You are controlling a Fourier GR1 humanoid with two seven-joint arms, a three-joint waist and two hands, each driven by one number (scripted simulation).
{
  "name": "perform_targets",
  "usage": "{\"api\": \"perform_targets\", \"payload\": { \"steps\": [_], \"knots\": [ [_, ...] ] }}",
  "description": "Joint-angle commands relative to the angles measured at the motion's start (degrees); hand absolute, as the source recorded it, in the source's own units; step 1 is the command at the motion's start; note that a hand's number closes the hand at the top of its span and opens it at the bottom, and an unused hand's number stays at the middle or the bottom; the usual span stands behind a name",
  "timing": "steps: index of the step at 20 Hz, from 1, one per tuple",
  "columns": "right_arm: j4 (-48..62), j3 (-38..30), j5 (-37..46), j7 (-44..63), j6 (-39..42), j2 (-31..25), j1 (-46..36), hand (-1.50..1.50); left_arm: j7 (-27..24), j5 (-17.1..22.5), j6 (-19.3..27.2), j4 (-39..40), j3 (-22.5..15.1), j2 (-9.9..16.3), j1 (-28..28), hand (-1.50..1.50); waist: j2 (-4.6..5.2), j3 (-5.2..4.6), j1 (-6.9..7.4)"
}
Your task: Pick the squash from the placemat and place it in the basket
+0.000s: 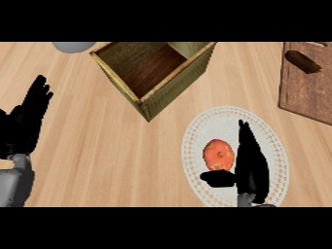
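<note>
Squash (218, 154): an orange, rounded thing that lies on the white placemat (269, 131), left of the middle. It is not lifted yet.

Placemat: round and lace-edged, flat on the wooden counter (96, 146), in the lower right of the head view.

Right hand (249, 163): over the placemat, just beside the right side of the squash. The fingers are straight and point away from the robot, and the thumb reaches to the left under the near side of the squash. The hand is wide and holds nothing. I judge it stands like this so the squash sits between thumb and fingers, ready for closing.

Left hand (19, 121): at the left edge, fingers up and spread, holding nothing. It is resting, well apart from the work.

Basket (154, 73): a square woven box with a dark wooden floor, up and left of the placemat, turned so one corner points to the robot. Its top is open, so the squash can go in from above.

Cutting board (319, 92): brown, at the right edge, with a small dark thing (302, 62) on its far end. It has no part in the task.

Grey object (73, 46): only partly seen at the top, left of the basket; I cannot tell what it is.

Step in hand: the grasp, in my judgement. Lifting and carrying to the basket are not done yet.

Risk: the squash is round, so it may roll away when the fingers close.
</note>
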Motion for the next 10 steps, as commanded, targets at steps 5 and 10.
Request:
{"api": "perform_targets", "payload": {
  "steps": [5, 10],
  "knots": [
    [6.0, 0.3, -1.9, -1.7, -3.3, 0.2, -1.4, -1.5, -1.0, -0.3, -1.7, -1.6, 1.3, -1.4, 2.0, 0.0, -0.01, 0.0, 0.09],
    [8.0, -0.2, -6.8, -9.2, -0.3, -2.3, 1.1, 1.5, -2.8, -2.1, -0.5, 0.2, 0.3, -2.7, 2.2, 0.0, 0.06, 0.0, -0.06]
  ]
}}
